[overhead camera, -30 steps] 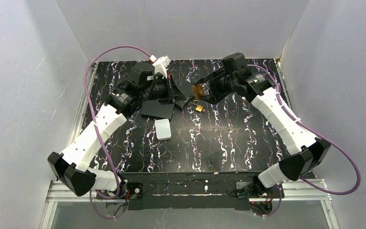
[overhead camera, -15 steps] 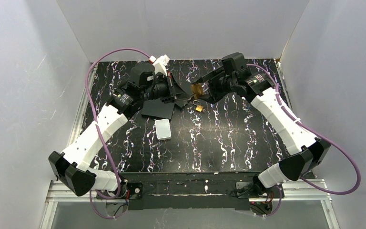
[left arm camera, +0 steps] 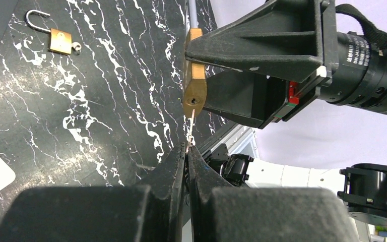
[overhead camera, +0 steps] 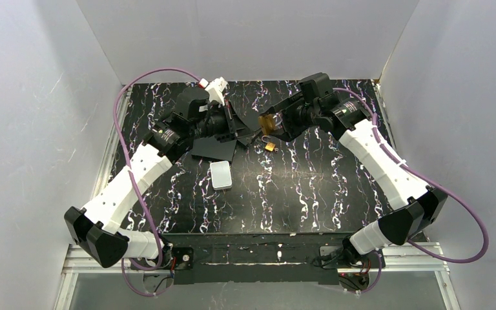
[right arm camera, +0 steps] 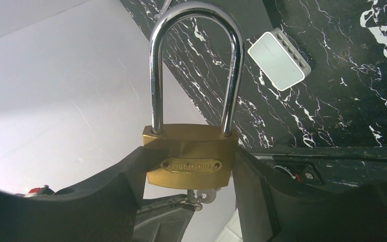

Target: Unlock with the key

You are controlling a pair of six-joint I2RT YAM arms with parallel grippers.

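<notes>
the right gripper (right arm camera: 189, 176) clamped the brass padlock (left arm camera: 195, 83) by its body in mid-air. the left gripper (left arm camera: 187, 151), nearer the keyhole and pinched on the key (left arm camera: 192, 128), lined it up with the padlock's long axis, its tip seemingly at the slot. only the right wrist view showed the shackle closed.

we see soft, even light and faint shadows; glare streaks the padlock (right arm camera: 189, 151) above the right jaws; the left fingers (left arm camera: 167, 194) look blurred.
</notes>
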